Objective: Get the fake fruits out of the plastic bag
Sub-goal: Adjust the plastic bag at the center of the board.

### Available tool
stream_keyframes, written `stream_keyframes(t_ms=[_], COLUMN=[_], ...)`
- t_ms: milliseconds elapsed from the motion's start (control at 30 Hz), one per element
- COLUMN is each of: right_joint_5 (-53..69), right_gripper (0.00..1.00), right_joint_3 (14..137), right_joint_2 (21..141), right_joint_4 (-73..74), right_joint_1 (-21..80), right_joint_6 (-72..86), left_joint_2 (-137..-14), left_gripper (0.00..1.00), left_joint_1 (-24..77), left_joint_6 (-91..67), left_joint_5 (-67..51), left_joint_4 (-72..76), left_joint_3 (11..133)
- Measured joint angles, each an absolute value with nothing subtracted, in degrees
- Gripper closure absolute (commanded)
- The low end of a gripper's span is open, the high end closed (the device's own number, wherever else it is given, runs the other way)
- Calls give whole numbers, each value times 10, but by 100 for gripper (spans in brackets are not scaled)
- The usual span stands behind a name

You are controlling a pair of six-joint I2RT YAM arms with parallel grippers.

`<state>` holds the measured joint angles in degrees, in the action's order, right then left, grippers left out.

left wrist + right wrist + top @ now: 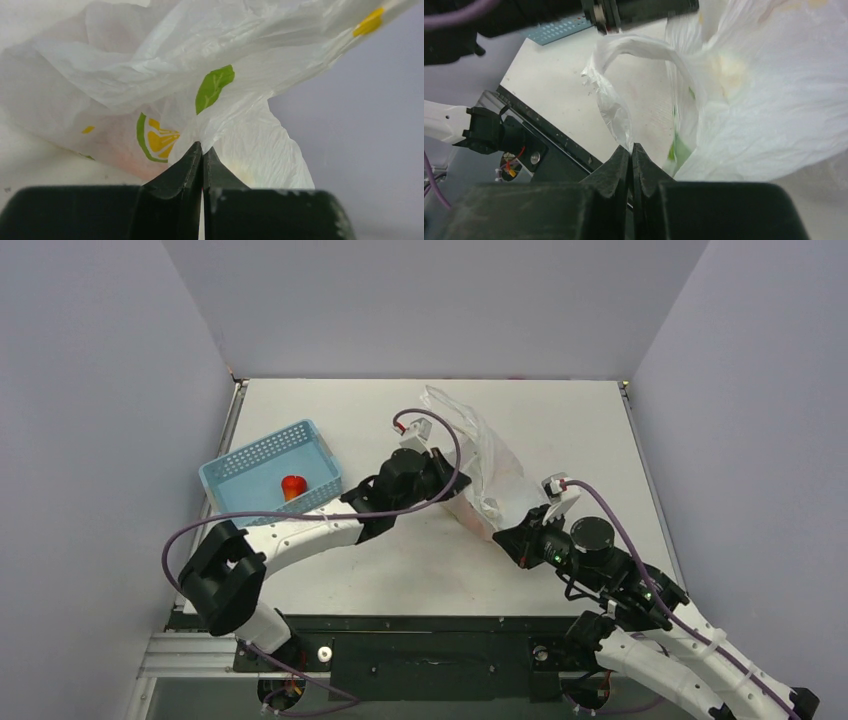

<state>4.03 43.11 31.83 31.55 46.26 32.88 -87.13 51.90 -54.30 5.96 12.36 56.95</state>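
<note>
I'm seeing the plastic bag [250, 135] showing as thin crinkled translucent film with a soft sheen, the left gripper [202, 149] looking like matt black moulded plastic, the blue basket [262, 448] reading as smooth perforated plastic, the table [560, 420] appearing matt and lightly scuffed

We get soft, even overhead light on the table [560, 420], with only faint shadows. In both wrist views the dark fingers [175, 195] at six o'clock sit blurred and underlit. The bag [150, 65] glows, nearly washed out toward one o'clock in the right wrist view.
</note>
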Motion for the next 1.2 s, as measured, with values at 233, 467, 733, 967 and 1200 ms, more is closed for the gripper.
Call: stream_keyframes(t_ms=[233,467,733,967,1200], right_joint_5=[7,-11,-19,-83,-179], right_gripper=[100,100,98,73,34], right_joint_3=[414,379,355,356,437], right_joint_2=[322,347,369,295,261], right_joint_4=[291,219,235,338,374], right_joint_1=[470,509,588,603,605], right_joint_6=[342,367,369,381,392], left_joint_2=[-946,-983,-941,-905,-880], left_gripper=[100,100,100,100,100], left_joint_1=[409,390,376,365,363], left_joint_6=[-533,-506,-493,-496,-504], left_joint_5=[-58,-154,-166,-145,-137], left_joint_4=[125,114,116,117,138], left_joint_3=[669,762,617,521,514])
